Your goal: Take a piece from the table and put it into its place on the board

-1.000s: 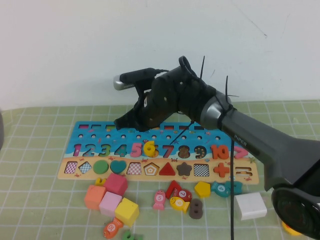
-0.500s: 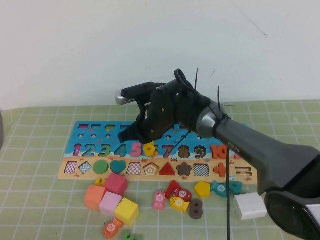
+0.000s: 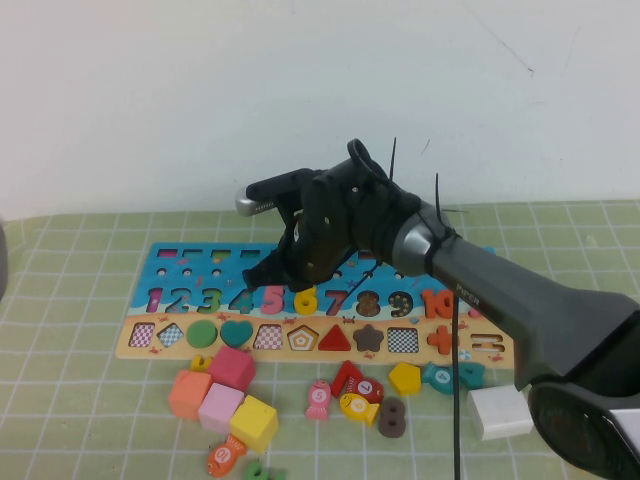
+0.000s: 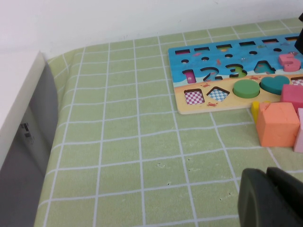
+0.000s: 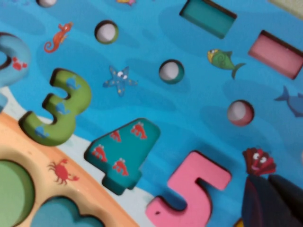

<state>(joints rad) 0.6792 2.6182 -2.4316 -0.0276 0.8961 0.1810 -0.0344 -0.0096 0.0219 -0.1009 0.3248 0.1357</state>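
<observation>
High view first: nearest us we see loose blocks on the green checked cloth, among them an orange cube, a pale pink cube, a yellow cube and a white block. Small fish pieces lie there too; the yellow fish carries a number disc we cannot read with confidence.

The right arm's grey link bears raised lettering that reads "PIPER", though we make it out only faintly here.

Beyond the blocks lies the board, its tan strip of shape cut-outs toward us and its blue part behind, with the numerals 1, 2, 3, 4, 5 on the left and 7, 8, 9, 10 on the right.

The yellow 6 sits in the numeral row between the pink 5 and the red 7, tucked right under the tip of the right gripper. The gripper's fingers are pressed together and reach down onto the blue part just behind and left of the 6; whether they touch it we cannot tell.

In the left wrist view the left gripper is held well above bare cloth, well apart from the board's left end, its dark fingers closed with only a seam between them.
</observation>
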